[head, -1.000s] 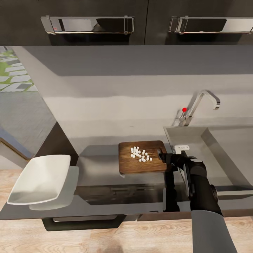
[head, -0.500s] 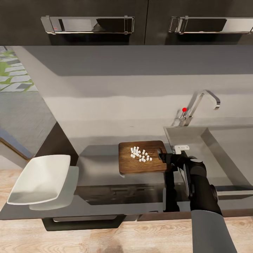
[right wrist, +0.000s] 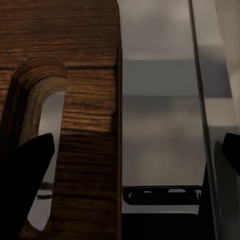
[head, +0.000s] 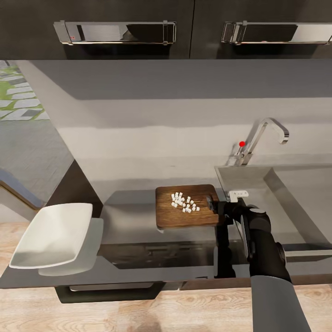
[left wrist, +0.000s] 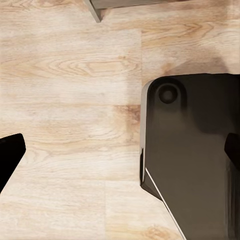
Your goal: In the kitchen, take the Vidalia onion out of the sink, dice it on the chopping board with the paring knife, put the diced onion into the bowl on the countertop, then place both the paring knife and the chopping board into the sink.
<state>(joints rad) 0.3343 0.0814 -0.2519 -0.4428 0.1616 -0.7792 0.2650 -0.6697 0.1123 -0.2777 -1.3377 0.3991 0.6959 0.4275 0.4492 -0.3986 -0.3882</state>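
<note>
The right gripper sat at the right end of the chopping board, fingers apart, one dark fingertip by the board's slot handle, nothing clamped. Diced onion lay heaped on the board. The bowl rested far left on the countertop, the sink at right. The left gripper hung spread over wooden floor.

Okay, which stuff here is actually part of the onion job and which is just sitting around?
Part of the job:
chopping board
diced onion
bowl
sink
countertop
right gripper

Just there:
faucet
cabinet handles
wood floor
</note>
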